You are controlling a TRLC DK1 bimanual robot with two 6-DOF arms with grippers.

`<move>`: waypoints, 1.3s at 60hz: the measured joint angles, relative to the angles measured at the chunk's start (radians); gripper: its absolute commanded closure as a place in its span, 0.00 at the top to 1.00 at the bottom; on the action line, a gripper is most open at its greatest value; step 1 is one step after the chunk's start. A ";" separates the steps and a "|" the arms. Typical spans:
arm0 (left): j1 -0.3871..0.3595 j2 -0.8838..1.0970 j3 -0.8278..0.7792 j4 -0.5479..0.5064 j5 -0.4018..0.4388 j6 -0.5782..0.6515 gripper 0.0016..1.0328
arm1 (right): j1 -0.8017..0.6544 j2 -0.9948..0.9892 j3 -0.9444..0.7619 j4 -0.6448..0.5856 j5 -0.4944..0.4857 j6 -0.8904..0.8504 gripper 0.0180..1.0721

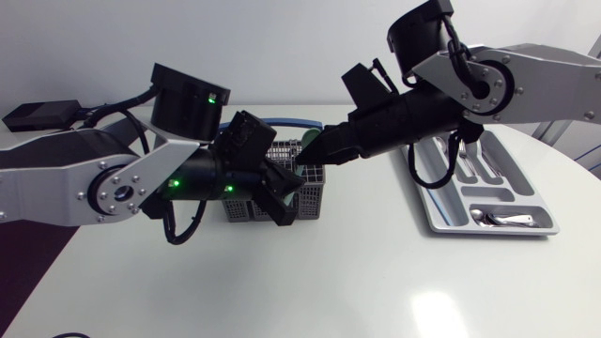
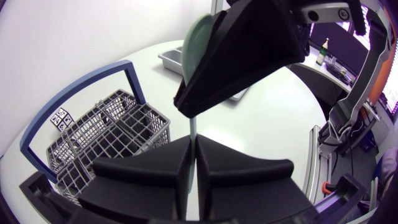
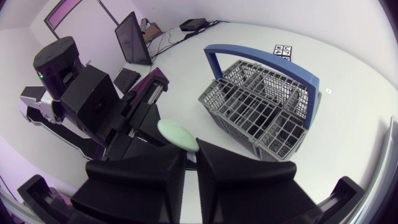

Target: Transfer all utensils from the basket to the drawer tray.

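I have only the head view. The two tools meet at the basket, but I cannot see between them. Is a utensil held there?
Observer: Yes. The left wrist view shows a pale green utensil, its thin handle between the shut fingers of the left tool.
Operator: And the right tool, does it hold it also?
Observer: Yes. In the right wrist view the right tool is shut on it just behind its oval head.

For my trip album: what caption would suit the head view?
Left gripper and right gripper both grip one green utensil above the basket, tray nearby.
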 measured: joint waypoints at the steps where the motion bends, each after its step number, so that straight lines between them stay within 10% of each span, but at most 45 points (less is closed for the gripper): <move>1: 0.000 0.000 0.000 0.002 0.000 0.000 0.09 | 0.000 0.000 0.000 0.000 0.000 0.000 0.05; 15: 0.000 -0.001 0.000 0.001 0.003 -0.003 0.51 | -0.002 0.000 0.000 0.001 0.013 -0.001 0.05; 34: 0.012 -0.053 0.000 -0.068 0.005 -0.003 0.84 | -0.045 -0.005 -0.038 -0.023 0.027 -0.052 0.05; 56: 0.152 -0.186 0.000 -0.221 0.004 0.060 0.89 | -0.382 -0.067 -0.076 -0.354 0.042 -0.487 0.05; 78: 0.280 -0.317 -0.054 -0.292 0.004 0.095 0.94 | -0.806 -0.021 -0.076 -0.472 0.258 -1.068 0.05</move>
